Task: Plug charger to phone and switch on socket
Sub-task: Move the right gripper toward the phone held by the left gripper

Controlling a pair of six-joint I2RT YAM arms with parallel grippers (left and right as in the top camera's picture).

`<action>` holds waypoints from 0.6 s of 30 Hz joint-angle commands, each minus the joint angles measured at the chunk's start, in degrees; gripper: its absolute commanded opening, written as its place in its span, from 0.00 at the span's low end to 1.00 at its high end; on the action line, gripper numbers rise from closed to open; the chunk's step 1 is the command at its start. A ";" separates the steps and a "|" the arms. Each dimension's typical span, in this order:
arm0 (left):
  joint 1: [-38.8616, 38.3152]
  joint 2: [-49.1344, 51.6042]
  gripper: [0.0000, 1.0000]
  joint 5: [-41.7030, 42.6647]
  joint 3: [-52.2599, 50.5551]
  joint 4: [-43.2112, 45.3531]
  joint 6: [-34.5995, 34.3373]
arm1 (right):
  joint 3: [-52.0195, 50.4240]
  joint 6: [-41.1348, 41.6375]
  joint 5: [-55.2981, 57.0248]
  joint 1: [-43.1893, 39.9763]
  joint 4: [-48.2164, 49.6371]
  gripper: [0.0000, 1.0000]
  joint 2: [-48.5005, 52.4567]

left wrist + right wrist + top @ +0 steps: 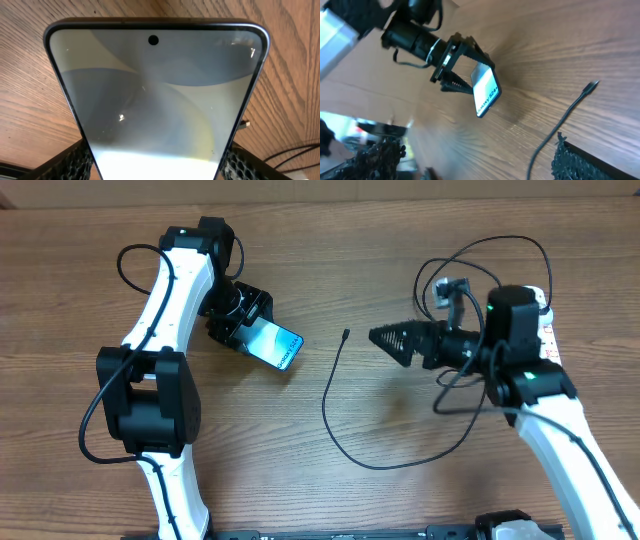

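My left gripper [243, 320] is shut on the phone [276, 344] and holds it tilted, its blue screen up and its free end pointing right. In the left wrist view the phone [155, 95] fills the frame between the fingers [157, 169]. The charger cable [335, 415] lies looped on the table, its connector tip [345, 333] free between phone and right gripper. My right gripper [385, 338] is open and empty, pointing left at the tip. The right wrist view shows the phone [485, 90], the tip [592, 86] and my open fingers [475, 160]. The socket [549, 332] is mostly hidden under the right arm.
Thin black cable loops [480, 255] arc over the table behind the right arm, with a small plug head [452, 287] among them. The table [330, 240] is brown wood. The left arm's base [224, 535] stands at the left.
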 commanded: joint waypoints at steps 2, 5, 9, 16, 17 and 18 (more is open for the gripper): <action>-0.52 -0.22 0.56 -0.31 1.60 -0.11 -3.08 | 1.40 9.27 -1.95 1.60 4.44 1.00 5.49; -0.96 -0.22 0.56 -0.28 1.60 -0.04 -4.48 | 1.40 15.96 1.70 3.89 7.52 0.87 9.01; -1.86 -0.22 0.57 0.17 1.60 -0.04 -5.27 | 1.40 23.21 8.59 8.57 10.88 0.79 12.50; -3.65 -0.22 0.57 5.27 1.60 0.07 -5.51 | 1.40 34.03 20.00 16.61 15.76 0.64 15.58; -3.82 -0.22 0.57 5.99 1.60 0.07 -5.51 | 1.40 35.34 21.64 17.51 15.82 0.63 15.78; -4.07 -0.22 0.56 6.29 1.60 0.04 -5.73 | 1.40 36.13 22.56 18.03 15.82 0.62 15.78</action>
